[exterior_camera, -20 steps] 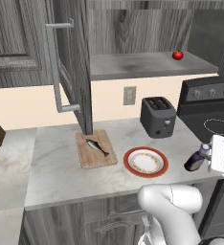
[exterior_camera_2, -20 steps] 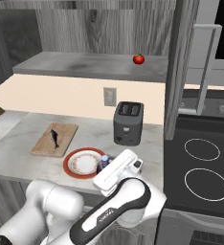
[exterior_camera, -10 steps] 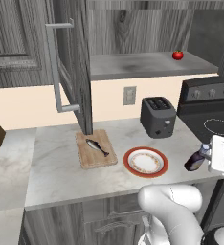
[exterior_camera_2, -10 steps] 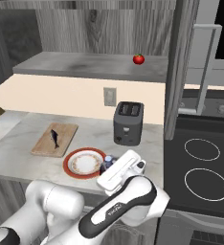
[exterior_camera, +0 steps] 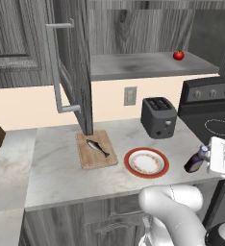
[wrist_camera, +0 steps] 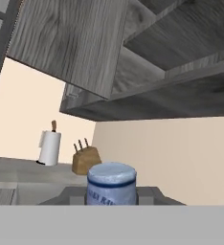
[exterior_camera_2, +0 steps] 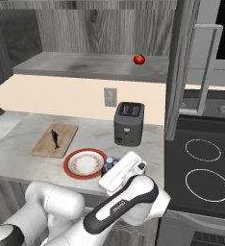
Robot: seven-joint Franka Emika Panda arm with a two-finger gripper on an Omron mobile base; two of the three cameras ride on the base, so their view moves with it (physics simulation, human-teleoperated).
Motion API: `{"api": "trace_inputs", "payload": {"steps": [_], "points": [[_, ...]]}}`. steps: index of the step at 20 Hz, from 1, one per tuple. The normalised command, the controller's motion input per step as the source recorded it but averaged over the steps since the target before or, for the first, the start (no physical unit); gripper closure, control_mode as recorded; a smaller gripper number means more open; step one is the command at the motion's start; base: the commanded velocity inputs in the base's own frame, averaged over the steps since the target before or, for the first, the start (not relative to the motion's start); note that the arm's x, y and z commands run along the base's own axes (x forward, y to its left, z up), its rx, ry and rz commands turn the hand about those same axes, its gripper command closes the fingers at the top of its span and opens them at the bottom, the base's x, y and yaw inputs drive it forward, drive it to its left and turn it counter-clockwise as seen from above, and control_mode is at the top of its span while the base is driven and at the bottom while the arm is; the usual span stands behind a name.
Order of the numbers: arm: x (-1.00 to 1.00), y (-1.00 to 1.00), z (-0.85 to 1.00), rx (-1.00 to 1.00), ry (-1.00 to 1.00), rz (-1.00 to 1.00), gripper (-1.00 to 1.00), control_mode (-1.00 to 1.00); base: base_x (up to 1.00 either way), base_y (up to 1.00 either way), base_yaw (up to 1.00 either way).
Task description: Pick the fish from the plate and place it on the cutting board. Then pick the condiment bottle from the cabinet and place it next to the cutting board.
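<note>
tool (exterior_camera: pixel 204 158) clamps one condiment bottle (exterior_camera: pixel 195 163); one fish (exterior_camera: pixel 97 147) on one cutting board (exterior_camera: pixel 96 150), one plate (exterior_camera: pixel 146 163).

A dark grey two-slot toaster (exterior_camera: pixel 158 116) stands upright on the pale marbled surface (exterior_camera: pixel 52 170), close to the cream back wall. On that wall, just left of the toaster, sits a grey power outlet (exterior_camera: pixel 130 95). A small red tomato (exterior_camera: pixel 178 55) rests on the grey shelf above, toward its right end. A black stove (exterior_camera_2: pixel 204 168) with ring burners adjoins the surface on the right, its knob panel (exterior_camera: pixel 208 92) at the back. At the far left a wooden knife block (wrist_camera: pixel 85 159) holds dark-handled knives, and beside it a white paper towel roll (wrist_camera: pixel 50 147) stands upright.
</note>
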Motion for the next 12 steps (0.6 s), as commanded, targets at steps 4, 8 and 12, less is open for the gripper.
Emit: {"api": "trace_inputs", "payload": {"steps": [4,8,12], "points": [[0.1,0.0,-0.18,-0.02,0.0,0.0,1.0,-1.0,0.0,0.0,0.0],[0.14,0.0,-0.15,-0.01,0.0,0.0,1.0,-1.0,0.0,0.0,0.0],[0.19,0.0,-0.1,-0.01,0.0,0.0,1.0,-1.0,0.0,0.0,0.0]]}}
